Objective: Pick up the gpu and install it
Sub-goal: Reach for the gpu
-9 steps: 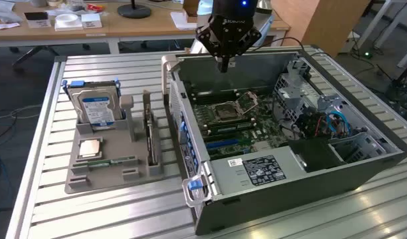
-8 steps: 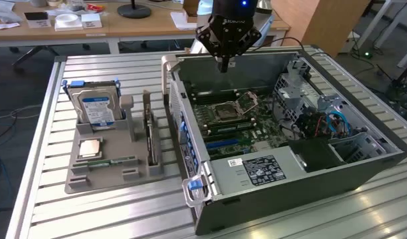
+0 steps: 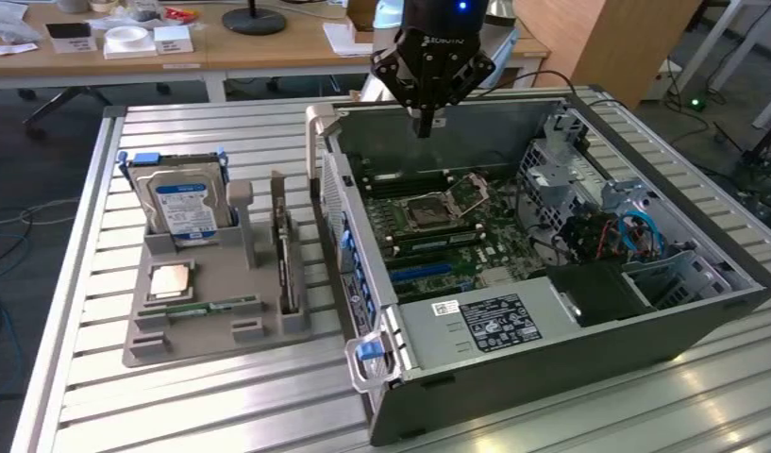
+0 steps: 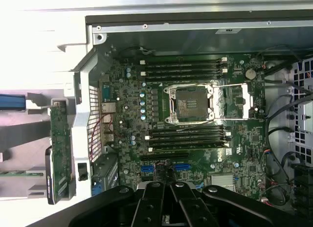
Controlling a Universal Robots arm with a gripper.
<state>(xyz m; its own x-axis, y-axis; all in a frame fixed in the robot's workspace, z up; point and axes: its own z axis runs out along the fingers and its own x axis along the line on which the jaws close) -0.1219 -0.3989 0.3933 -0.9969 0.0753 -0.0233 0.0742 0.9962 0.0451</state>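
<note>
Slatted metal table (image 3: 171, 406), office desks behind. The gpu (image 3: 286, 260) stands on edge in a grey holder (image 3: 196, 330), lower than the pincer (image 3: 426, 121) and well off to the exterior view's left of it, untouched. A hard drive (image 3: 184, 203) and a memory stick (image 3: 215, 305) share the holder, farther from the pincer than the card. The open case (image 3: 574, 368) lies between them, its near wall just beside the card. The pincer hangs over the case's far end, above the motherboard (image 3: 436, 236), fingers together and empty. The risks, judged from here: a descent with fingers together would strike the card's thin top edge and tip it. The case wall so near leaves little room for a finger on that side. A skewed grip could later jam the card against its slot.
</note>
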